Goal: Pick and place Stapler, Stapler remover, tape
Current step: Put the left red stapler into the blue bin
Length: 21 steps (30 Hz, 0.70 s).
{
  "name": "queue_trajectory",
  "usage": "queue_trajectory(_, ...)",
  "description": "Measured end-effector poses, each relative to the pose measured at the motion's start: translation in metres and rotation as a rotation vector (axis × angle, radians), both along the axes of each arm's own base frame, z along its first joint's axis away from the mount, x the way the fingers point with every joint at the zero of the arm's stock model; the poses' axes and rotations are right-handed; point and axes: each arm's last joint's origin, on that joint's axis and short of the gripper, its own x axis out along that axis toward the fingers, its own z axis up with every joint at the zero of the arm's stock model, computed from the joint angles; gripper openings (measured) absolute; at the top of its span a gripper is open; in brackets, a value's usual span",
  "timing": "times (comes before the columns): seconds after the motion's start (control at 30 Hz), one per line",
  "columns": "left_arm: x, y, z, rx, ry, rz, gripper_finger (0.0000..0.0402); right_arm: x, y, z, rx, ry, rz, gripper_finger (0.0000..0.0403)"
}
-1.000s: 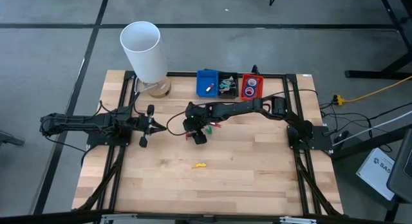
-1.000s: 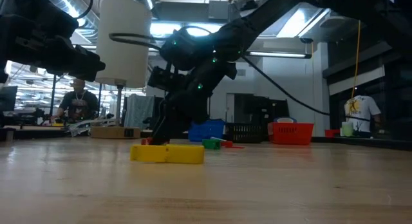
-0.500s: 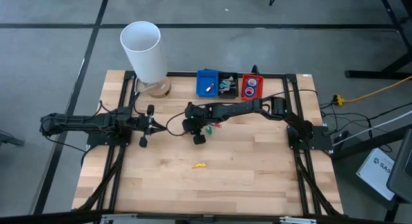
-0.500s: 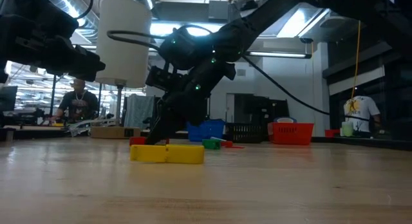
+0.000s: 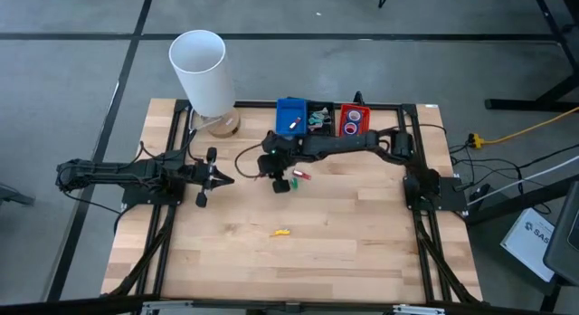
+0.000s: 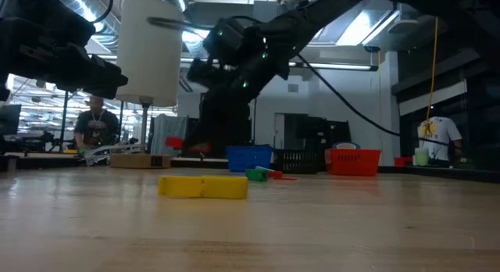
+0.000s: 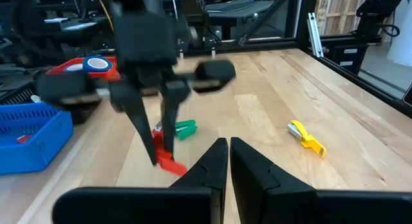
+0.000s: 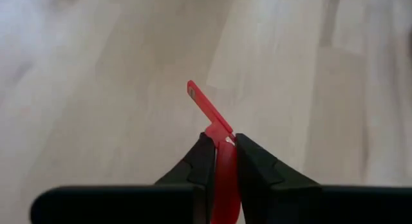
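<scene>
Right claw (image 8: pixel 219 147) is clamped on a red stapler and holds it in the air above the wooden tabletop (image 5: pixel 344 233), near the three bins at the far edge (blue bin (image 5: pixel 290 116), black bin (image 5: pixel 318 121), red bin (image 5: pixel 354 121)). Two blue tape rolls (image 5: pixel 353 123) lie in the red bin. A green piece (image 5: pixel 293 182) lies on the tabletop just beside the right claw, and a yellow stapler (image 5: pixel 282 232) lies well apart, near the middle. Left claw (image 7: pixel 228 147) waits at the left side with its fingers together.
</scene>
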Motion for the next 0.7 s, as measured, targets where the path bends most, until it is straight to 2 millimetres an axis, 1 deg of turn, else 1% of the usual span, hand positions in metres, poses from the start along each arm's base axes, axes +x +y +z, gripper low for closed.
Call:
queue_trajectory(0.1, 0.000, 0.000, 0.000, 0.000, 0.000, 0.000, 0.0015, -0.004, -0.010, 0.016, 0.029, -0.026, -0.006, 0.0044)
queue_trajectory(0.2, 0.000, 0.000, 0.000, 0.000, 0.000, 0.000, 0.0015, -0.010, -0.023, 0.028, 0.058, -0.036, -0.054, 0.0044)
queue_trajectory(0.37, 0.000, 0.000, 0.000, 0.000, 0.000, 0.000, 0.0015, -0.020, -0.044, 0.053, 0.059, -0.077, -0.106, 0.0044)
queue_trajectory(0.57, 0.000, 0.000, 0.000, 0.000, 0.000, 0.000, 0.0015, -0.033, -0.072, 0.069, 0.052, -0.101, -0.170, 0.0045)
queue_trajectory(0.7, 0.000, 0.000, 0.000, 0.000, 0.000, 0.000, 0.0015, -0.040, -0.093, 0.072, 0.055, -0.106, -0.224, 0.0045)
